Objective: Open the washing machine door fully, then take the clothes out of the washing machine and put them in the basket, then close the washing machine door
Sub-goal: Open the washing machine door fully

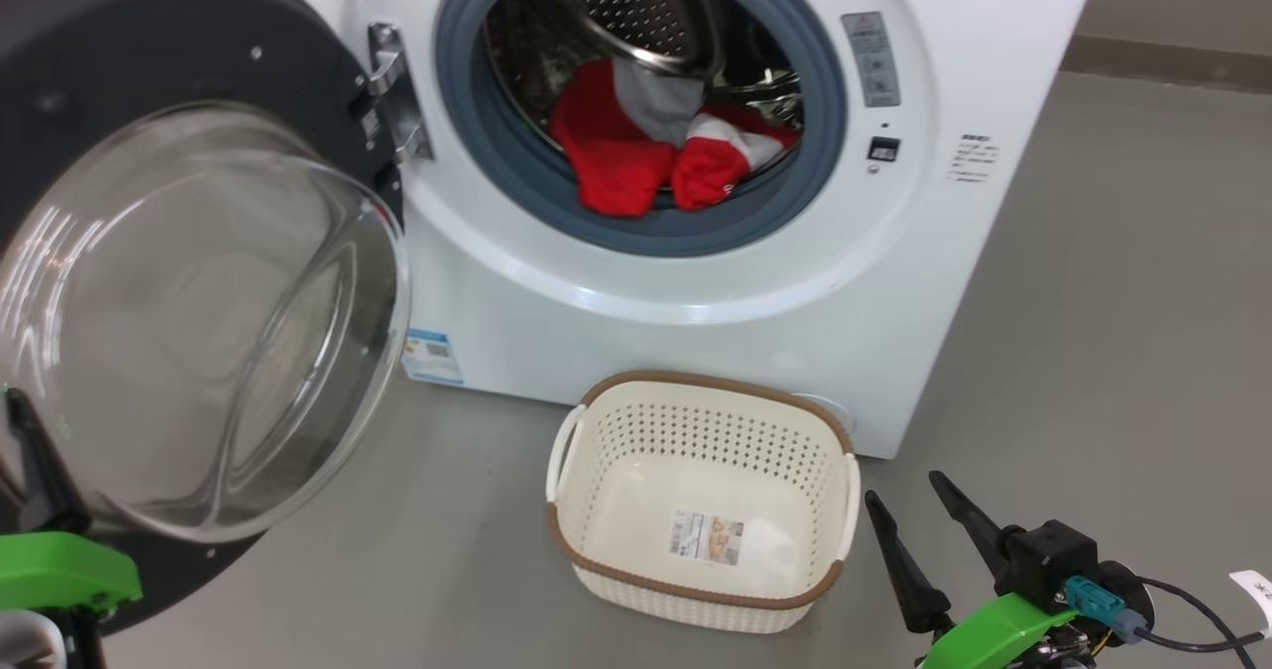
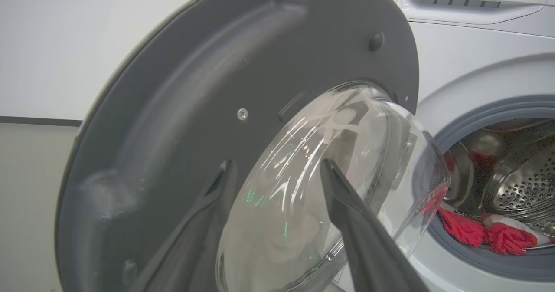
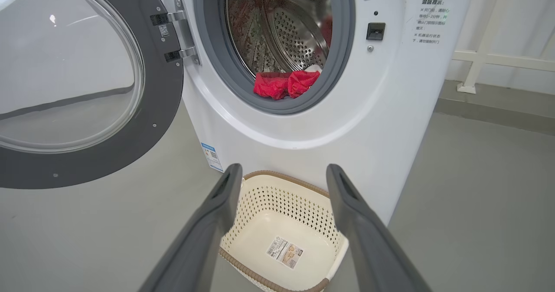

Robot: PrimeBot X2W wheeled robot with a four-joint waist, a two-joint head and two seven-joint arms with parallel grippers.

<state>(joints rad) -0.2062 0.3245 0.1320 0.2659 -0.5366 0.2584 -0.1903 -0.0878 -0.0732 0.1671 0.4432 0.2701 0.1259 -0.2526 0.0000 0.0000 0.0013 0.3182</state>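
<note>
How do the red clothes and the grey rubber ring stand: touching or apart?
Touching. The head view shows the clothes hanging out of the drum, with red fabric draped over the lower part of the grey rubber ring and covering its band there.

Grey floor [image 1: 1093, 301] bears washing machine [image 1: 696, 341], basket [image 1: 696, 430]
</note>
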